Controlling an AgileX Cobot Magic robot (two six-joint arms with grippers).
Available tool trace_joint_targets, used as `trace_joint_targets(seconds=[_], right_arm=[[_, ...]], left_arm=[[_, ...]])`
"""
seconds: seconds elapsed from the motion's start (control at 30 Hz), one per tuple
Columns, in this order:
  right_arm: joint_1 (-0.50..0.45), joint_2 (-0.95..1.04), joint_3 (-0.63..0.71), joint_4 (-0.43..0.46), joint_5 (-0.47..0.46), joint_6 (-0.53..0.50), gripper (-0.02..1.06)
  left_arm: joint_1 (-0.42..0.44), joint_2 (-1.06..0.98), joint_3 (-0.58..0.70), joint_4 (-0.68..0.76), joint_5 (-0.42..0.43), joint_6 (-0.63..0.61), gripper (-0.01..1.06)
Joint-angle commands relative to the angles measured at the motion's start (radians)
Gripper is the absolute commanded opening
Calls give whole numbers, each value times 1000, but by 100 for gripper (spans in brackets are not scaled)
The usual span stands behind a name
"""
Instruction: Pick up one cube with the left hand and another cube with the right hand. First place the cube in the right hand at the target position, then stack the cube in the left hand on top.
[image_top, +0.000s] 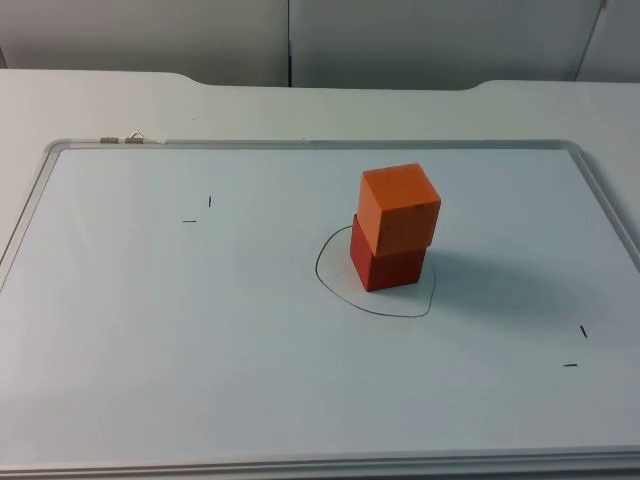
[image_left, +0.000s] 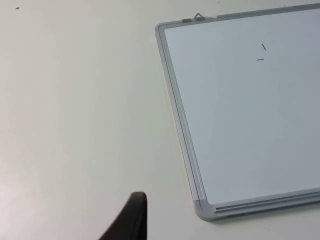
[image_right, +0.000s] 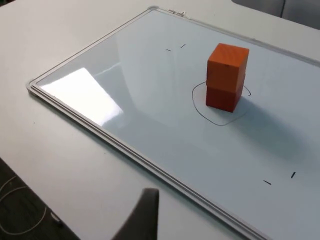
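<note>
An orange cube (image_top: 400, 205) sits stacked on a red cube (image_top: 390, 268), turned slightly against it. Both stand inside a hand-drawn black outline (image_top: 335, 285) on the whiteboard (image_top: 300, 143). In the right wrist view the same orange cube (image_right: 227, 62) rests on the red cube (image_right: 222, 97), well away from my right gripper (image_right: 142, 215), which hangs over the bare table outside the board's frame. My left gripper (image_left: 131, 220) is over the bare table beside a corner of the whiteboard (image_left: 200, 205), far from the cubes. Neither gripper holds anything that I can see.
Small black tick marks lie on the board at the left (image_top: 200, 210) and lower right (image_top: 577, 345). A metal clip (image_top: 128, 139) sits on the board's far left frame. The grey partition wall (image_top: 300, 40) closes off the back.
</note>
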Motion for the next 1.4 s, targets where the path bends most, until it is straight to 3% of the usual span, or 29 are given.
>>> trace_joint_targets(seconds=[0.0, 0.1, 0.87, 0.93, 1.03, 1.37], right_arm=[[3, -3, 5, -12, -1, 1, 90], [3, -3, 5, -10, -3, -38, 90], [3, -3, 8, -14, -1, -36, 91], [3, -3, 10, -14, -1, -39, 92], [3, -3, 10, -14, -1, -39, 105], [3, -3, 10, -12, -1, -39, 105]], left_arm=[[2, -4, 3, 0, -10, -5, 105], [2, -4, 3, 0, -10, -5, 105], [2, -4, 3, 0, -10, -3, 105], [2, -4, 3, 0, -10, -3, 105], [2, -4, 3, 0, -10, -3, 105], [2, -4, 3, 0, -10, -3, 105]])
